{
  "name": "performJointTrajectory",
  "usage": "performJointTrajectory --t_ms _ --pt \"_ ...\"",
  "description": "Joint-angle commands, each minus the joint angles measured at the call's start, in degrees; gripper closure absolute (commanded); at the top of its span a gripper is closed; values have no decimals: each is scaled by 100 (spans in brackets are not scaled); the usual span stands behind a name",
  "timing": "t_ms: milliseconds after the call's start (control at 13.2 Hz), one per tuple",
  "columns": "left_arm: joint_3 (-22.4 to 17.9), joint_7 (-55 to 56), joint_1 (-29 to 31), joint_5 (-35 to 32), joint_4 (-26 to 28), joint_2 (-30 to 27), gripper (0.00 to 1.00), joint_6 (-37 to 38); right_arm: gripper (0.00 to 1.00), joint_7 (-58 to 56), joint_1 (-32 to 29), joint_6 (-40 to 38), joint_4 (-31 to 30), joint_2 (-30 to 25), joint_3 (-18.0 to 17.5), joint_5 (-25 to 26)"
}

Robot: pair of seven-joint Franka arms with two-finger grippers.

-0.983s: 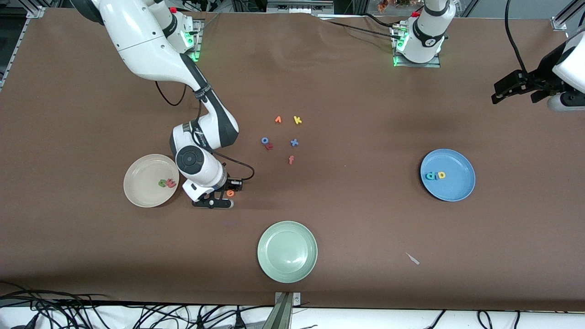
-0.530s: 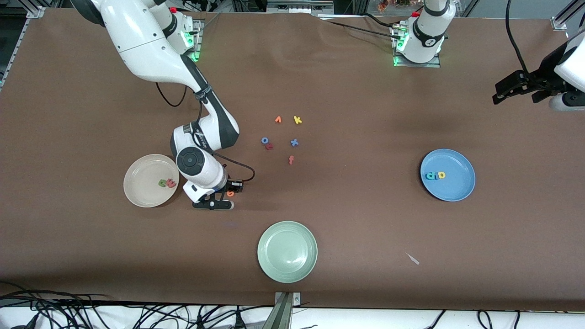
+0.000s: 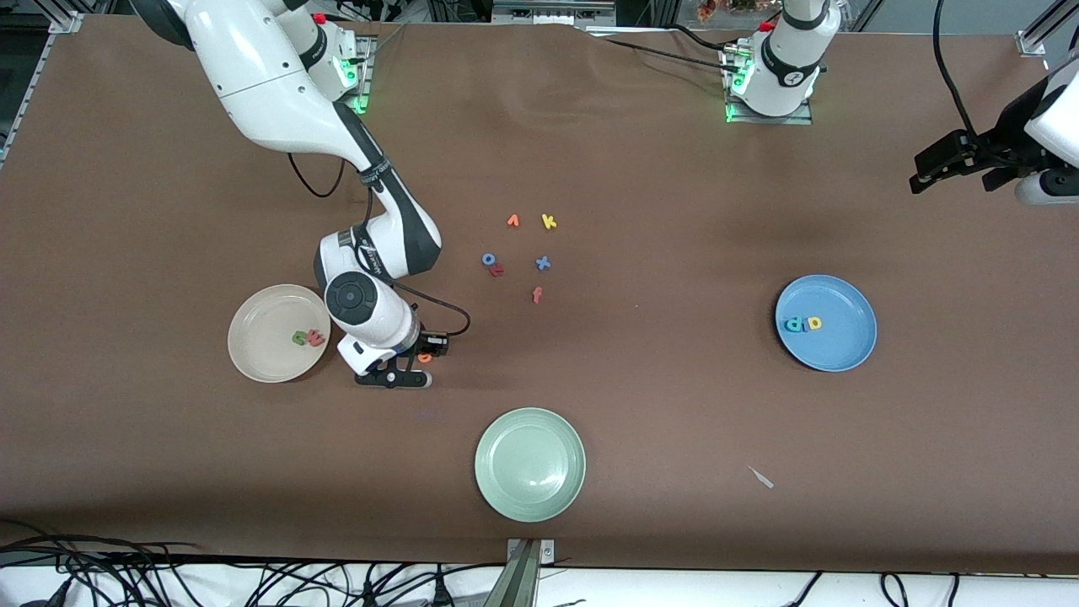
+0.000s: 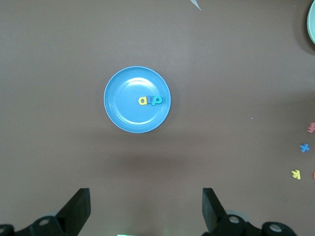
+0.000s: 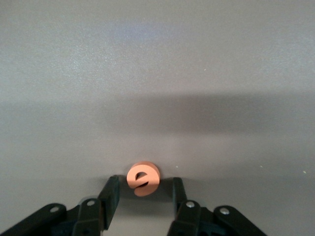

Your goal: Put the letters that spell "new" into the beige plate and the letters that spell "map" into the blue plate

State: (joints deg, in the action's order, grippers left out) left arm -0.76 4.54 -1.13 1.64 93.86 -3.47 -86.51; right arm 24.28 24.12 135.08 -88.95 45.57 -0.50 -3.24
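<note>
Orange e sits between the fingers of the right hand, lying flat. Fingers close on either side, not pinching it yet, gaps still showing in the wrist view. Right hand low above bare worktop, just beside the beige plate, on the side toward the left arm's end. The e is still on the surface.

Green n and salmon-red w lying in the beige plate, touching or nearly so, on the side of the plate next to the right hand.

Blue plate well apart from the right hand, toward the left arm's end. Yellow a and teal p inside it, side by side. Periwinkle m not made out in any view.

Left hand spread wide, holding nothing, waiting high over the worktop edge at the left arm's end, blue plate under its camera.

Loose letters in a cluster near the right hand, toward worktop centre: yellow k, blue x, blue o, orange f. Pale green plate nearer the front camera than the right hand.
</note>
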Motion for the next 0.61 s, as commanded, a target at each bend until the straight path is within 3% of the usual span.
performJointTrajectory --t_ms 0,530 --pt "-20 47 -1 56 -140 57 0 29 49 -55 -57 -43 247 180 -46 -80" --pt "-20 47 -1 56 -140 57 0 38 53 -64 -83 -34 317 233 -46 -72"
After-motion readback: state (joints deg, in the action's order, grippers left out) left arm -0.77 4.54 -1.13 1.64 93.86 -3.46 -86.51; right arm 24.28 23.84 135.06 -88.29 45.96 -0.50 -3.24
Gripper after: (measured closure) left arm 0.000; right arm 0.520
